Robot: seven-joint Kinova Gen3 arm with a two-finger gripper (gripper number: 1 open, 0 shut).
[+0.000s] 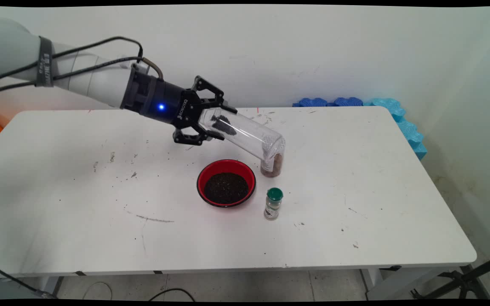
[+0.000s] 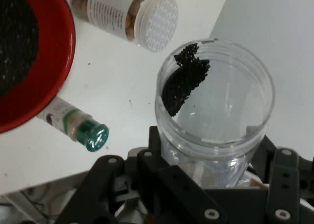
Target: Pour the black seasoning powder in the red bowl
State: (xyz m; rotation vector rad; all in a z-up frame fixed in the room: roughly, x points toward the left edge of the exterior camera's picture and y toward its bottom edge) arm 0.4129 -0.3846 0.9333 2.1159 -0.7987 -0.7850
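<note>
Pincer (image 1: 211, 121) clamped on clear jar (image 1: 245, 131) near its mouth, jar tilted with base pointing right and slightly down, held above tabletop (image 1: 355, 191). A patch of dark grains (image 2: 184, 79) clings to the inner wall near the mouth; the rest looks empty. Risks, as judgement: jar base sits just over or against white-capped bottle (image 1: 272, 163), contact cannot be told, and any drop or swing right could knock that bottle over. The smooth plastic wall could slip or rotate in the fingers (image 1: 211, 91) since the grip is at one end only. If the stuck grains let go they may slide down to the jar's closed base, because the mouth is at the upper end, by the fingers. Bowl holds dark grains, stands below and near-side of jar. Green-capped bottle (image 1: 273, 204) stands upright just right of bowl, apart from it. Arm (image 1: 79, 72) reaches in from upper left, nearly horizontal, wrist angled slightly down, cables along it.
</note>
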